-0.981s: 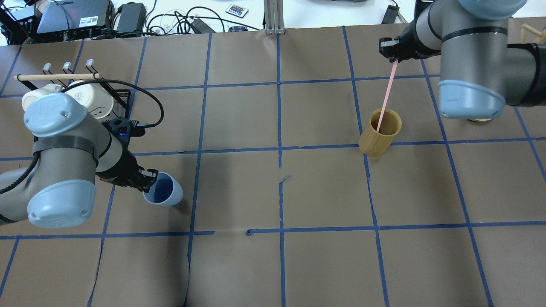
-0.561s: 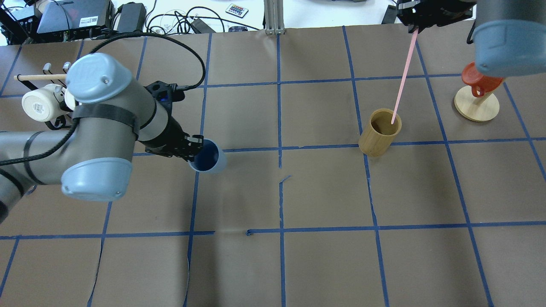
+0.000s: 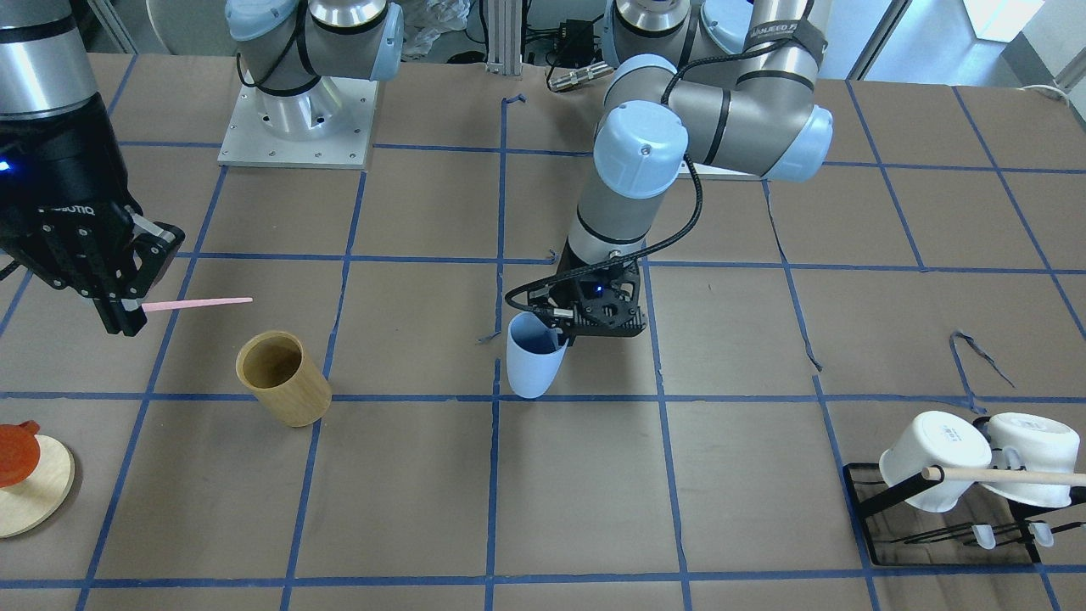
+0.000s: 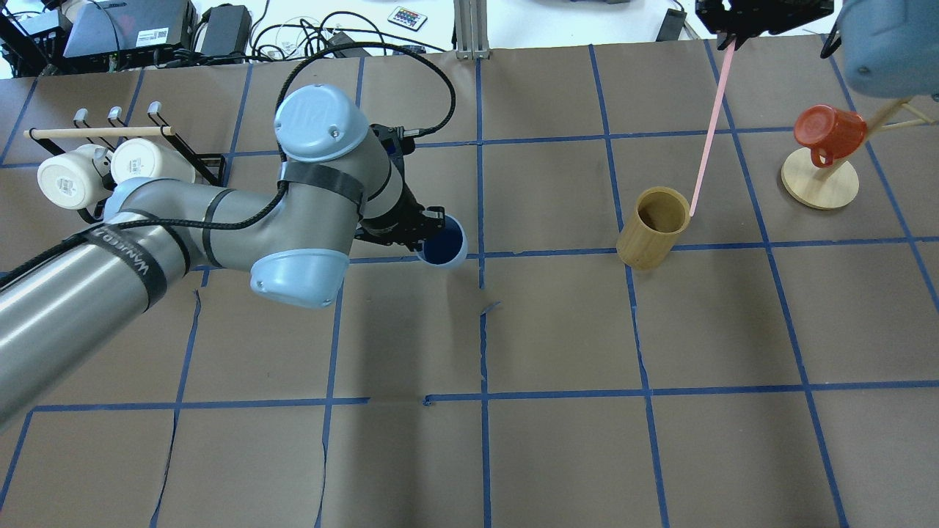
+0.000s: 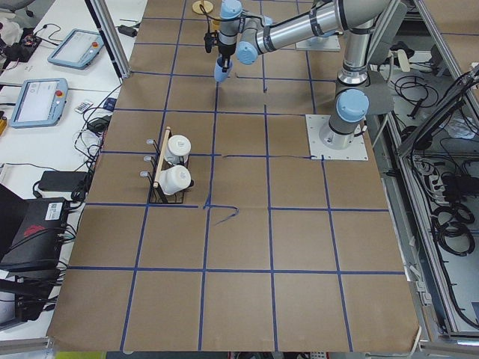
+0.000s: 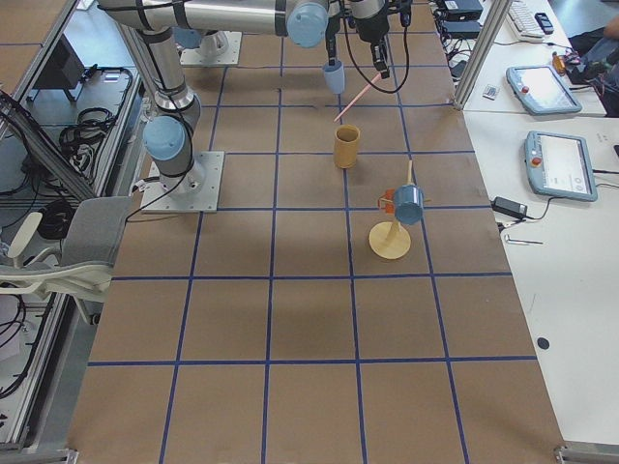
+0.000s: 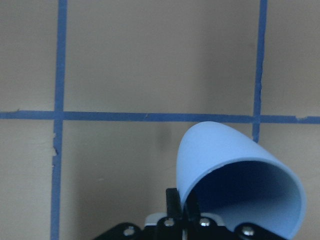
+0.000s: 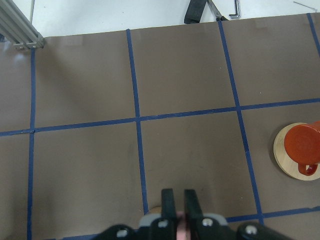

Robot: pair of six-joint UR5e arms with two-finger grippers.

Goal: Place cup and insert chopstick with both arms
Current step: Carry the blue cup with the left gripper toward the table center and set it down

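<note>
Gridded with blue tape [image 4: 557, 394], the bench [image 4: 557, 462] is the work surface; the left hand [image 3: 567, 333] pinches the cup [image 3: 529, 367] by its rim near mid-bench, leaving the mouth free; the right hand [image 3: 119, 316], clamped on the chopstick [image 3: 199, 301], holds it clear of the bamboo cup [image 3: 284, 379], likely awaiting placement

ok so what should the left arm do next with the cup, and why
Probably lower the cup upright onto the table: the left gripper pinches its rim, it is tilted, and the right gripper holds the chopstick clear of the bamboo cup.
</note>
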